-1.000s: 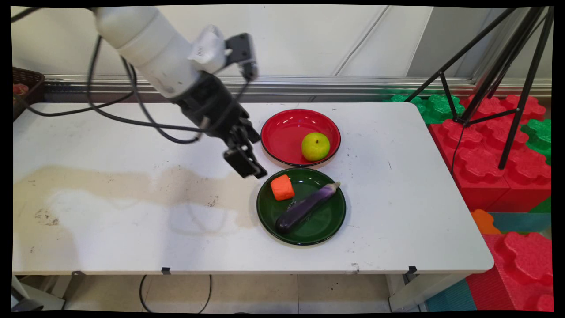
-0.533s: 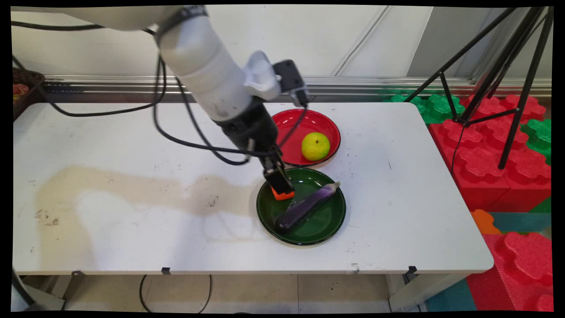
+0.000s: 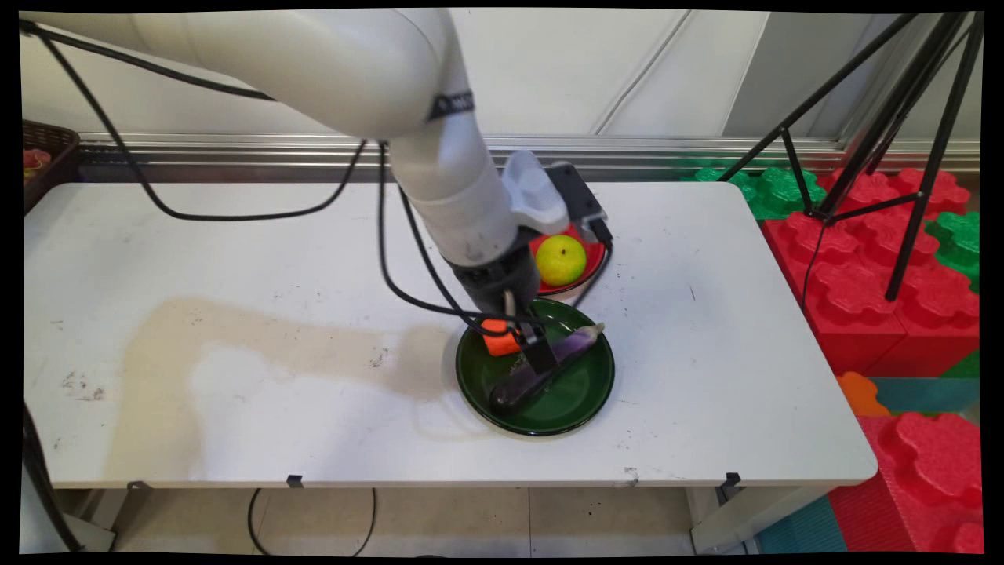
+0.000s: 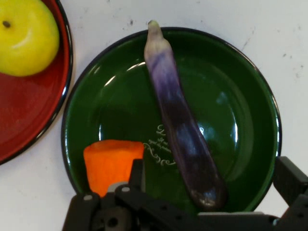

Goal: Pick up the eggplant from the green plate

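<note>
We see the gripper (image 4: 207, 185) spread wide, well above the green plate (image 4: 240, 120), coming down toward the eggplant (image 4: 180, 120) without gripping it. Orange block (image 4: 111, 161) lies beside it on the same plate; yellow fruit (image 4: 26, 38) sits in the red plate (image 4: 24, 115).

Glossy white tubular arm (image 3: 439, 157), trailing black cables (image 3: 235, 212), black linkage tool (image 4: 207, 192), perhaps rubber-padded

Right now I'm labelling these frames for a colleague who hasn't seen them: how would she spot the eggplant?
On the white table, find the green plate, nearer the camera than the red plate. The eggplant lies across it beside an orange block, under the open gripper. It is the only long, purple thing.
</note>
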Tool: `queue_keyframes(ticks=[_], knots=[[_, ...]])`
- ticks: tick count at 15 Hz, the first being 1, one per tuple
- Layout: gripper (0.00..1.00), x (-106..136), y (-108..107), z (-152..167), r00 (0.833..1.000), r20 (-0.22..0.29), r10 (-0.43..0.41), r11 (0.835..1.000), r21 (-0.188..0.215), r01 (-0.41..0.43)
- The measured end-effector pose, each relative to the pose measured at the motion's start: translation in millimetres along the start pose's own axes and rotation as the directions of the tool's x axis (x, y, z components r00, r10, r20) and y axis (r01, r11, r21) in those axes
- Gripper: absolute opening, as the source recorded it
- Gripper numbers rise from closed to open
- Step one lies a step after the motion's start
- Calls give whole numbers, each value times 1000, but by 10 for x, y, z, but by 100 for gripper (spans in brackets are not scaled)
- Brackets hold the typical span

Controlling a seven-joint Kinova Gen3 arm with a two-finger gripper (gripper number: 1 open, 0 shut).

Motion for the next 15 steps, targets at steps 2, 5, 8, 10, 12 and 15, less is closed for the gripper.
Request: queue_keyframes(ticks=[2, 5, 8, 10, 12, 15], knots=[[100, 41, 31, 113, 1000, 12, -8, 1000, 7, 8], [100, 97, 72, 293, 999, 27, -19, 1000, 17, 19], [100, 140, 104, 444, 999, 34, -23, 999, 23, 22], [100, 167, 125, 545, 999, 38, -24, 999, 27, 23], [100, 192, 142, 644, 999, 41, -25, 999, 29, 24], [100, 216, 158, 791, 999, 46, -28, 999, 34, 26]])
